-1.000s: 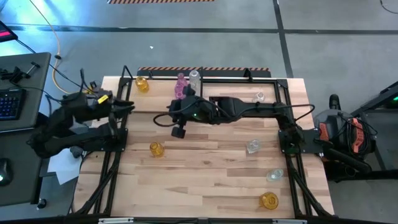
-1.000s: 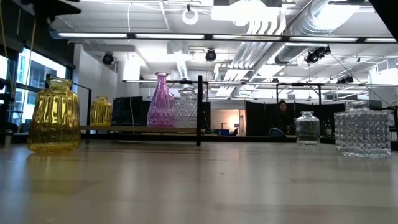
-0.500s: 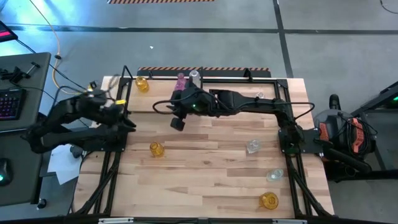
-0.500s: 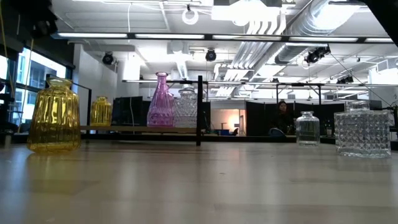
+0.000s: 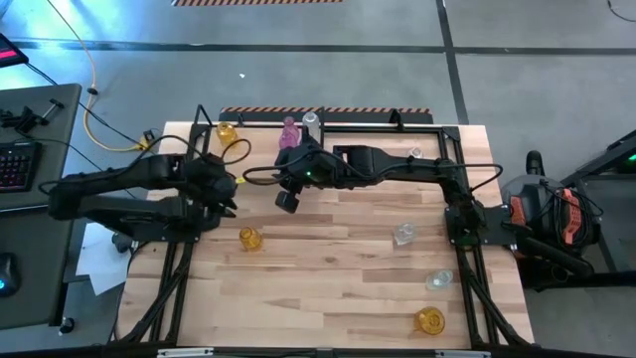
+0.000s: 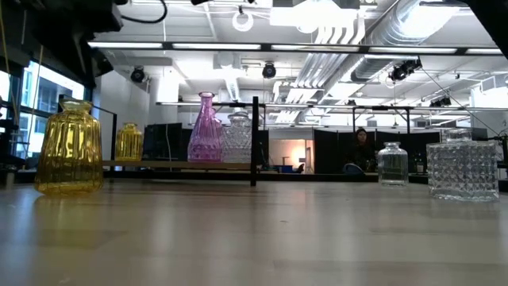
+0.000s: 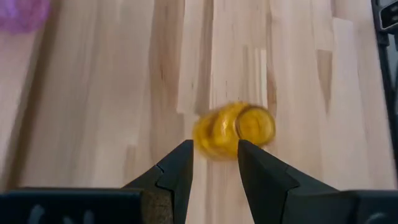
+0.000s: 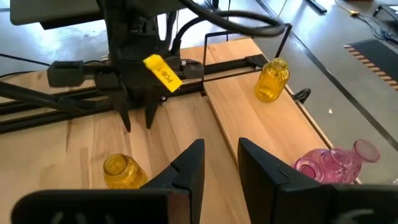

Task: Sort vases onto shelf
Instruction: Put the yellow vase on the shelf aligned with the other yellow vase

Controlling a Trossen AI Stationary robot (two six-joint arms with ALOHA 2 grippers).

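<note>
A small yellow vase (image 5: pixel 248 239) stands on the table, just past my left gripper's (image 5: pixel 230 202) fingertips; the left wrist view shows the vase (image 7: pixel 233 129) beyond the open fingers (image 7: pixel 214 149), with nothing between them. My right gripper (image 5: pixel 287 202) hovers open over the table in front of the shelf (image 5: pixel 348 132), holding nothing (image 8: pixel 219 152). On the shelf stand a yellow vase (image 5: pixel 227 134), a pink vase (image 5: pixel 289 134) and a clear vase (image 5: pixel 311 121). Another clear vase (image 5: pixel 415 154) stands farther right.
More vases stand on the table toward the near right: two clear ones (image 5: pixel 403 234) (image 5: pixel 438 281) and an amber one (image 5: pixel 429 320). The shelf's black upright divider (image 6: pixel 255 141) stands beside the clear vase there. Bare wood lies at the table's middle and near left.
My left gripper has swung out from the table's left edge toward the right and the near edge, sinking and tipping its fingers down toward the small yellow vase. No vase has moved.
</note>
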